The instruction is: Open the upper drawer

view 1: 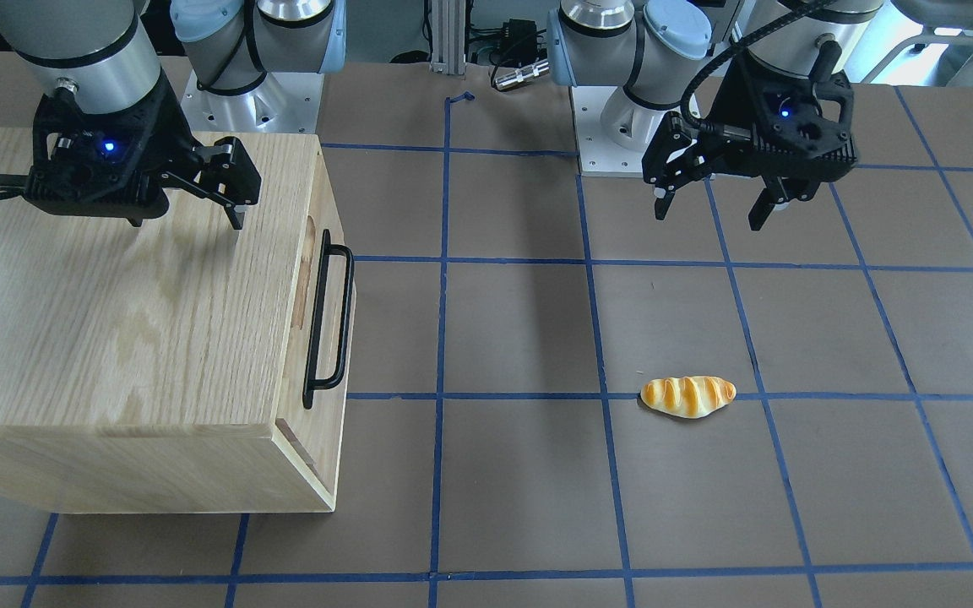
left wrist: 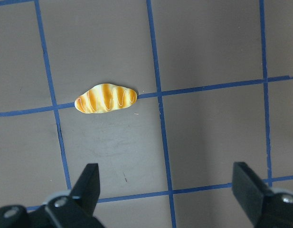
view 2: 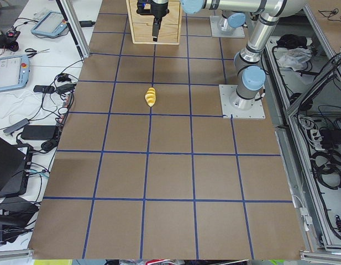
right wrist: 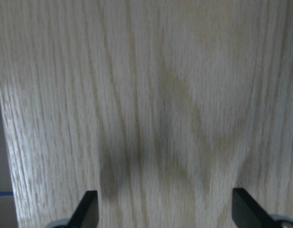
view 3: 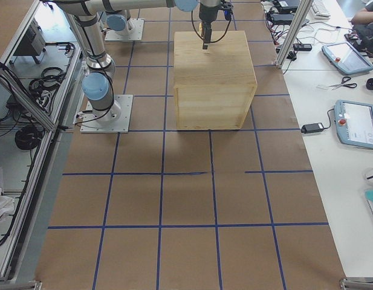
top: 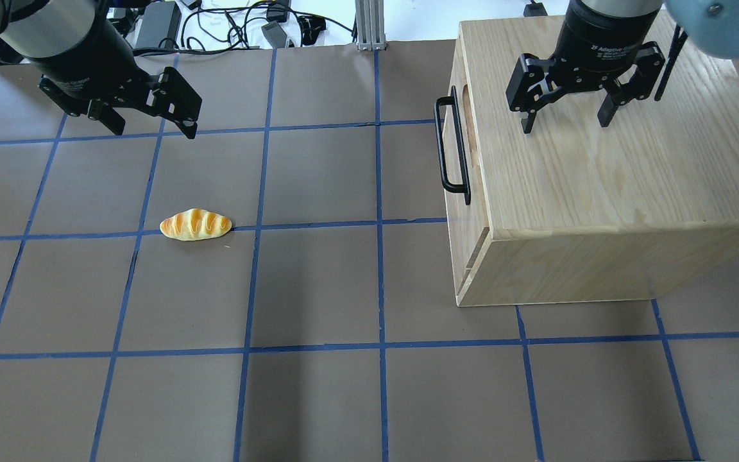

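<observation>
The upper drawer [view 1: 301,338] is shut, its pale front panel flush in the oak cabinet [view 1: 115,321] and facing the table's middle. Its long black bar handle [view 1: 322,325] shows in the overhead view too [top: 451,151], with the drawer front [top: 475,218] beside it. My right gripper [top: 565,125] hangs open and empty above the cabinet top [top: 600,173], behind the handle; its wrist view [right wrist: 164,199] shows only wood grain. My left gripper [top: 153,130] is open and empty over bare table, far from the cabinet; it also shows in the front view [view 1: 709,215].
A toy bread roll [top: 195,224] lies on the brown table with blue tape lines, ahead of the left gripper; it also shows in the left wrist view [left wrist: 106,99]. Cables and devices lie beyond the table's far edge.
</observation>
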Robot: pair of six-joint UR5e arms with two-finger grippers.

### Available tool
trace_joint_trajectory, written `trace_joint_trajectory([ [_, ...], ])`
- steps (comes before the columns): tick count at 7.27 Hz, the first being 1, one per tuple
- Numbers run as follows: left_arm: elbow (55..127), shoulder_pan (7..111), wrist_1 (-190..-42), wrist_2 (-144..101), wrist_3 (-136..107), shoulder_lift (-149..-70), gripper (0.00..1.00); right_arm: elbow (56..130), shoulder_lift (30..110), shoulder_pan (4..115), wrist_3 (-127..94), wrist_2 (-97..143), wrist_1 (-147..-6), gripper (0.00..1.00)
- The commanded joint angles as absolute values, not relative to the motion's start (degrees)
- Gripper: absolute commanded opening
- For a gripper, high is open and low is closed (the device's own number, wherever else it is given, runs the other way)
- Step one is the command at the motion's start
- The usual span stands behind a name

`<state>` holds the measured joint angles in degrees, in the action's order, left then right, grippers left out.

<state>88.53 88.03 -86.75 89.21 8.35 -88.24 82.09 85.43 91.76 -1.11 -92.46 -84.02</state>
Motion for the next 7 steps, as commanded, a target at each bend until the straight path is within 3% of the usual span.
trace_joint_trajectory([
  [1,88.68,88.07,-86.92,89.30,8.35,-88.33,1.00,82.18,85.43,91.76,-1.06,-92.46,-84.02,1.00],
  [7,88.68,88.07,-86.66,89.12,8.35,-89.03,1.00,82.09,85.43,91.76,-1.06,-92.46,-84.02,1.00],
])
